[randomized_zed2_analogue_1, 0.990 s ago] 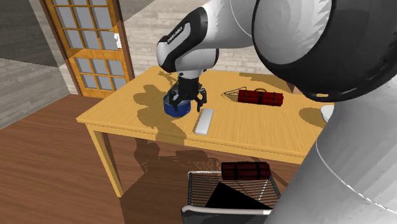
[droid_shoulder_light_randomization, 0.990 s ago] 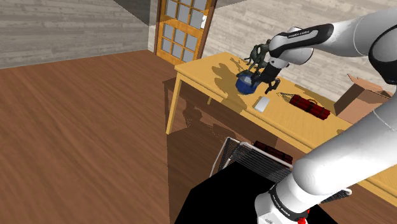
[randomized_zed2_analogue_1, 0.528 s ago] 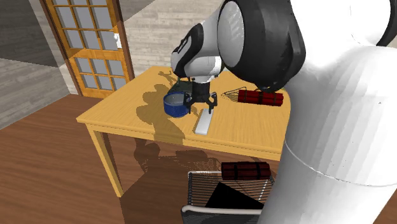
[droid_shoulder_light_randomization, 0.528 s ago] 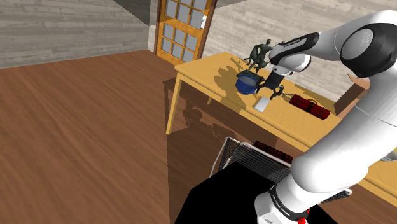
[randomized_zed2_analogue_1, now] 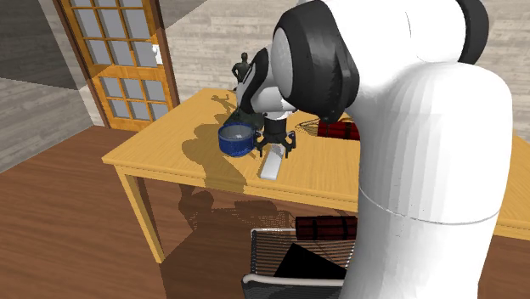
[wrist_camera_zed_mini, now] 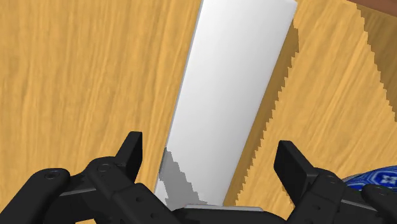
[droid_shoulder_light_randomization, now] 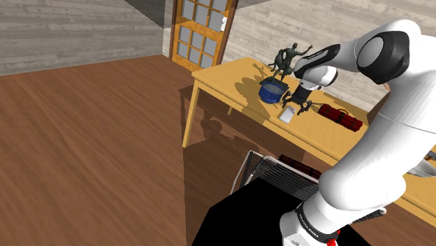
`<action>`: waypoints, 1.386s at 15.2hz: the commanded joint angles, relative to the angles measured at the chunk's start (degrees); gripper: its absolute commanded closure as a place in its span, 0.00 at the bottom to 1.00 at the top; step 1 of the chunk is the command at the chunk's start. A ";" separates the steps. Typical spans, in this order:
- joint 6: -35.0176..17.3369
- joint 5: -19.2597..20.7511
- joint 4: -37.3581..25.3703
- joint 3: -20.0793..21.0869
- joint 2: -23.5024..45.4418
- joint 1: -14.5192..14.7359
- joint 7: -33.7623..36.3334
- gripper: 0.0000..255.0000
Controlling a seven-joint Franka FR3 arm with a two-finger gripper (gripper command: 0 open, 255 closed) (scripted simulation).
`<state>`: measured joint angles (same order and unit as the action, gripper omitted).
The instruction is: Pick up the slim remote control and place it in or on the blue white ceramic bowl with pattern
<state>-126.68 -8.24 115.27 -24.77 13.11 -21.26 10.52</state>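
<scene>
Your claw (wrist_camera_zed_mini: 210,149) is spread wide: its 2 black fingers straddle one end of the slim, pale grey remote (wrist_camera_zed_mini: 232,95) without touching it. The remote lies flat on the wooden bench (wrist_camera_zed_mini: 76,76). In the second exterior view, the blue patterned bowl (randomized_zed2_analogue_1: 236,139) stands just beside the remote at 10 o'clock, and a dark red bundle (randomized_zed2_analogue_1: 340,129) lies at 2 o'clock.

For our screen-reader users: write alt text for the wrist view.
The open black gripper straddles a slim pale grey remote lying flat on a wooden table, fingers apart on either side without touching it. A patterned blue bowl peeks in beside one finger.
</scene>
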 commanded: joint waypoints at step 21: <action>-1.87 -0.77 0.78 0.24 1.20 -0.18 -0.51 1.00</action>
<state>-128.86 -9.15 116.16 -24.49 14.52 -21.49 9.91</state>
